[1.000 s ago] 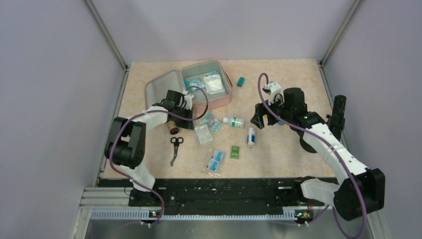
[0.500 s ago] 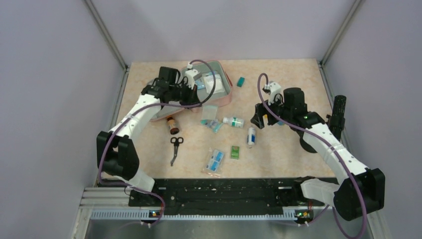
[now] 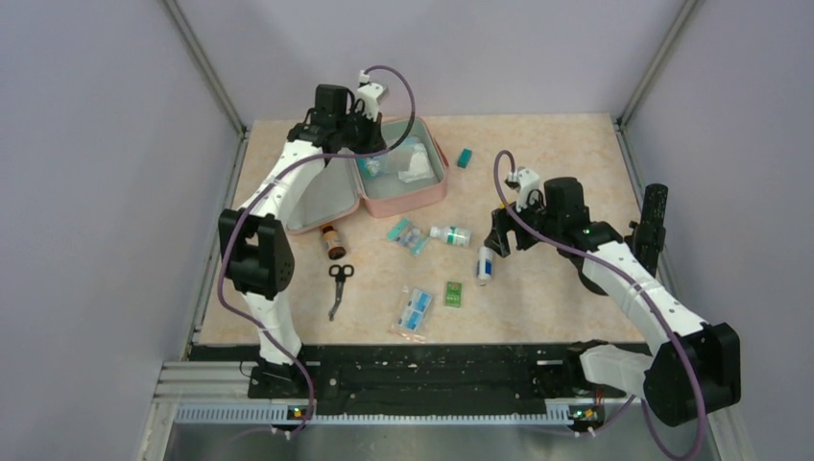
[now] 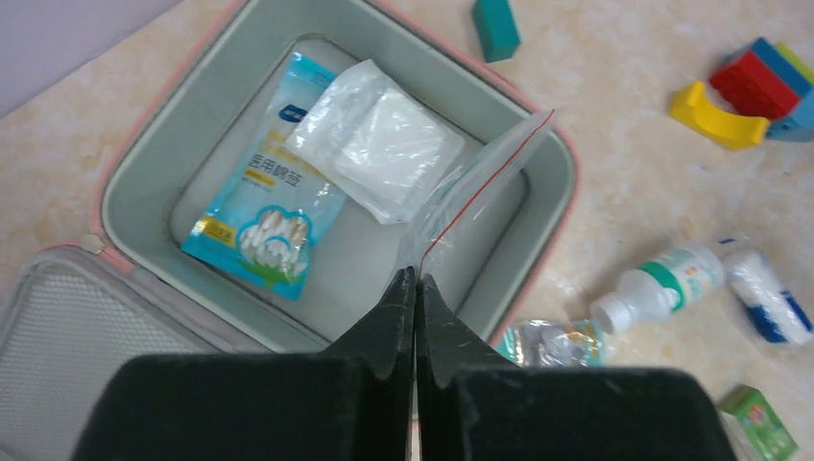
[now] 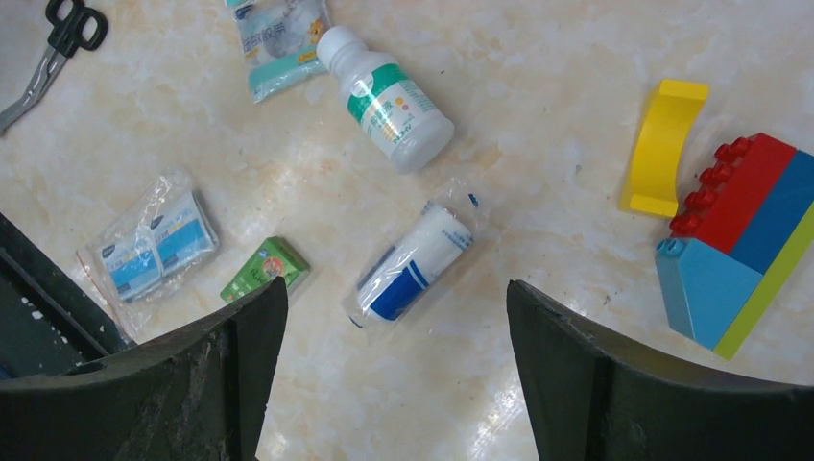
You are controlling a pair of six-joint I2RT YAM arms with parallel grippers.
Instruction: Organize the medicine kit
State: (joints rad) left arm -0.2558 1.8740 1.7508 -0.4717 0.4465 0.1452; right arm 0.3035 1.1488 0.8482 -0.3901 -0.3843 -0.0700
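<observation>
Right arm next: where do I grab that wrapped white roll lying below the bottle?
Take the wrapped white roll at its middle, straight from above, fingers across its narrow width: it lies flat like a cylinder, with both long sides unobstructed.

The kit [image 3: 408,199] lay open at the far left-centre of the table [image 3: 557,144], with its lid [image 3: 322,197] flat to the left. In it lay a swab packet [image 4: 264,216], with a gauze pad [image 4: 374,139] overlapping one corner. A bag [image 4: 470,182] hung over it from the left gripper [image 4: 416,279]. A block [image 3: 465,157] sat right of the kit. Before the kit, from left to right, lay a vial [image 3: 332,240], a sachet [image 3: 407,235], a bottle [image 3: 449,234] and a roll [image 3: 486,262]. Nearer still were scissors [image 3: 338,286], twin packets [image 3: 414,309] and a box [image 3: 454,293].
</observation>
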